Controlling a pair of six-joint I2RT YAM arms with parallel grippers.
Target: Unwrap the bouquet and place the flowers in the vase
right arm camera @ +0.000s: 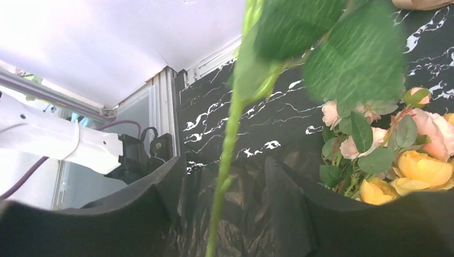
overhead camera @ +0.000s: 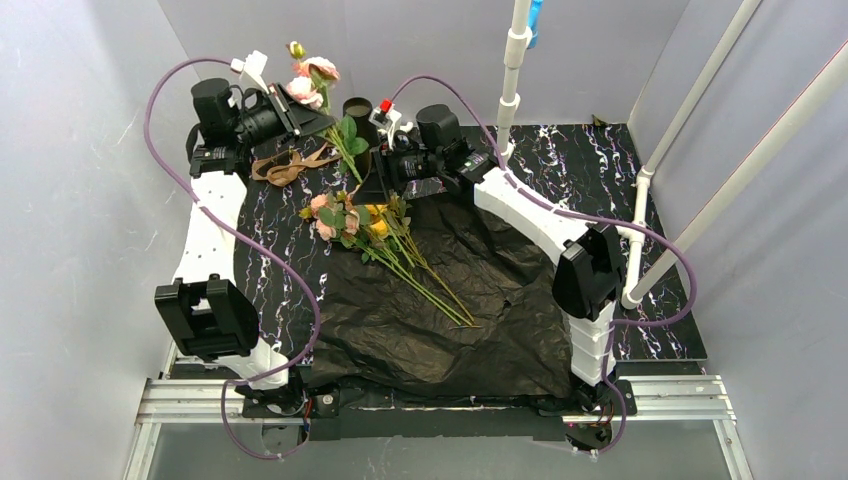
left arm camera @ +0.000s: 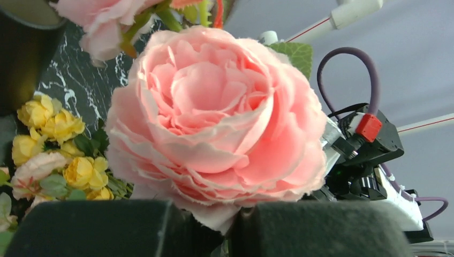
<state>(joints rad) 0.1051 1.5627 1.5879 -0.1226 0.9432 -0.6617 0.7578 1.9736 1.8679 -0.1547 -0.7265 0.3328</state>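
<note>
Item 1, stem: one stalk of pink roses with green leaves, held off the counter. Its long axis was tilted, with the blooms up toward the far left and the cut end down toward the near right. Your left claw was closed on it right under the big pink bloom. Lower down, the stalk ran through the gap of your right claw, whose fingers stood apart on either side of it without pinching.

Item 2, vase: upright at the far middle of the counter, mouth up, between your two claws. From above, the stalk's leaves overlapped its body. You could not tell whether they touched it, and the cut end was hidden.

Item 3, flowers: the remaining pink and yellow bunch, lying flat on the paper. Its heads pointed to the far left and its bare stems fanned to the near right.

Item 4, paper: black, crinkled and spread open across the middle and near part of the counter.

Item 5, ribbon: tan, loose on the counter, just near of your left claw.

Item 6, post: white pipe, upright at the far edge, right of your right claw.

Obstructions: your right wrist sat close beside the vase on its right.
</note>
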